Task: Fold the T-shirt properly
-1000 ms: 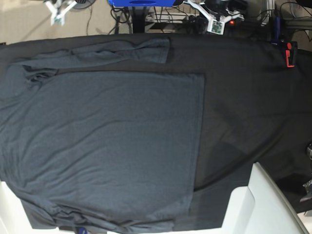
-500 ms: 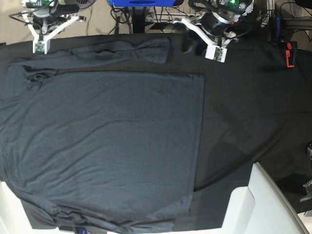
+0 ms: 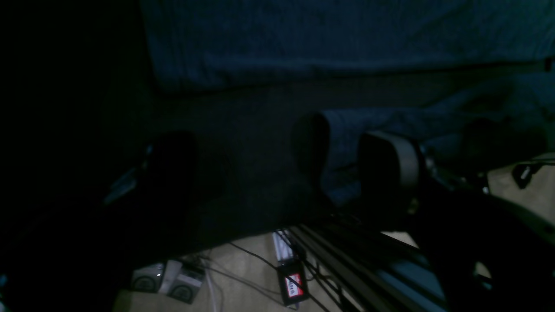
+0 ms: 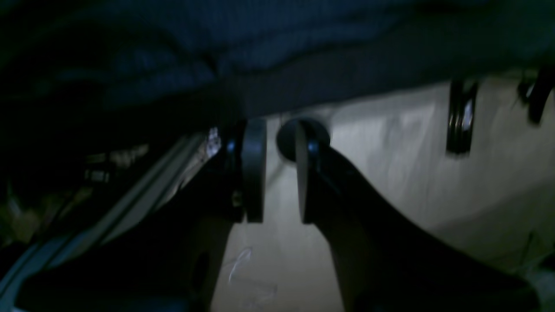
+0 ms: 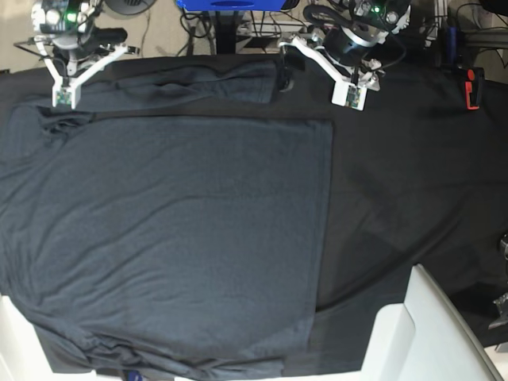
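Observation:
The charcoal-grey T-shirt (image 5: 167,238) lies spread flat over the left and middle of the table, with one sleeve (image 5: 190,83) folded across along the far edge. In the left wrist view my left gripper (image 3: 277,173) is open well above the table, and the sleeve's cuff end (image 3: 342,143) lies between its fingers, close to the right finger (image 3: 390,169). In the base view that arm (image 5: 341,51) is at the sleeve's right end. My right gripper (image 4: 277,169) is open by a narrow gap and empty, at the table's far edge. Its arm (image 5: 67,59) is above the shirt's far left corner.
Black cloth (image 5: 413,175) covers the whole table. A red and black clamp (image 5: 472,87) sits at the far right edge. White panels (image 5: 413,333) stand at the near right and near left corners. Cables and a power strip (image 3: 292,281) lie on the floor behind the table.
Both arms have come in from behind the table over its far edge. The left arm has come forward to the sleeve's end. The shirt has not moved.

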Tool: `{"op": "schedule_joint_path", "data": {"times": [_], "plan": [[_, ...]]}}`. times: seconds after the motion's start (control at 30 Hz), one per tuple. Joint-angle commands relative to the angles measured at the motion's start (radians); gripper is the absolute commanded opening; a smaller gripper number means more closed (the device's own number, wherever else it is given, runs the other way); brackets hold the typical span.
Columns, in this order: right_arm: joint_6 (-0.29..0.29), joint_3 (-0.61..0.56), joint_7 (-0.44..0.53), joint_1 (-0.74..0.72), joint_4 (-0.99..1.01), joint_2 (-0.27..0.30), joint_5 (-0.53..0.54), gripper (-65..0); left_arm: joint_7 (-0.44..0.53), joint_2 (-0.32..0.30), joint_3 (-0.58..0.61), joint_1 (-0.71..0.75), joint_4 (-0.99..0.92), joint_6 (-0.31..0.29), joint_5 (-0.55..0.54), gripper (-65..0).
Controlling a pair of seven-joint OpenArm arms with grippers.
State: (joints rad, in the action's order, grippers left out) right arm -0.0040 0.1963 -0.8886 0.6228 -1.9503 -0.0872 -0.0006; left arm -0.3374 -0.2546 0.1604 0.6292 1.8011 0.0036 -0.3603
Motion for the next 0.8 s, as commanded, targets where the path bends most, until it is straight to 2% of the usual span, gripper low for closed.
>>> {"op": "schedule_joint_path", "data": {"times": [0.0, 0.1, 0.2, 0.3, 0.43, 0.53, 0.63, 0.7, 0.77], "plan": [[-0.003, -0.001, -0.034, -0.033, -0.018, -0.003, 0.001, -53.1, 0.013, -0.002, -0.002, 0.005, 0.004, 0.000, -0.004, -8.6], [-0.003, -0.001, -0.188, -0.106, -0.018, 0.002, 0.003, -53.7, 0.013, -0.002, 0.000, -0.002, -0.005, 0.000, -0.006, -8.6], [-0.001, -0.002, -0.202, -0.120, -0.036, 0.004, 0.007, -53.1, 0.013, -0.005, -0.003, -0.009, -0.019, -0.044, -0.072, -8.6], [0.000, 0.009, -0.211, -0.117, -0.057, 0.007, 0.104, -53.0, 0.013, -0.012, -0.011, -0.021, -0.033, -0.115, -0.194, -8.6], [0.000, 0.070, -0.240, -0.116, -0.057, 0.056, 0.385, -53.0, 0.013, -0.032, 0.000, -0.036, -0.059, -0.118, -0.230, -8.6], [0.000, 0.105, -0.240, -0.113, -0.056, 0.160, 0.699, -53.0, 0.016, -0.038, -0.002, -0.038, -0.057, -0.118, -0.228, -8.6], [-0.003, 0.160, -0.215, -0.113, -0.054, 0.238, 0.956, -53.0, 0.016, -0.039, -0.011, -0.038, -0.057, -0.118, -0.228, -8.6], [-0.006, 0.188, -0.209, -0.122, -0.054, 0.274, 1.025, -53.0, 0.016, -0.039, -0.011, -0.038, -0.057, -0.118, -0.228, -8.6], [-0.006, 0.188, -0.214, -0.149, -0.054, 0.294, 1.032, -52.7, 0.018, -0.039, -0.009, -0.038, -0.056, -0.118, -0.228, -8.6]]}}
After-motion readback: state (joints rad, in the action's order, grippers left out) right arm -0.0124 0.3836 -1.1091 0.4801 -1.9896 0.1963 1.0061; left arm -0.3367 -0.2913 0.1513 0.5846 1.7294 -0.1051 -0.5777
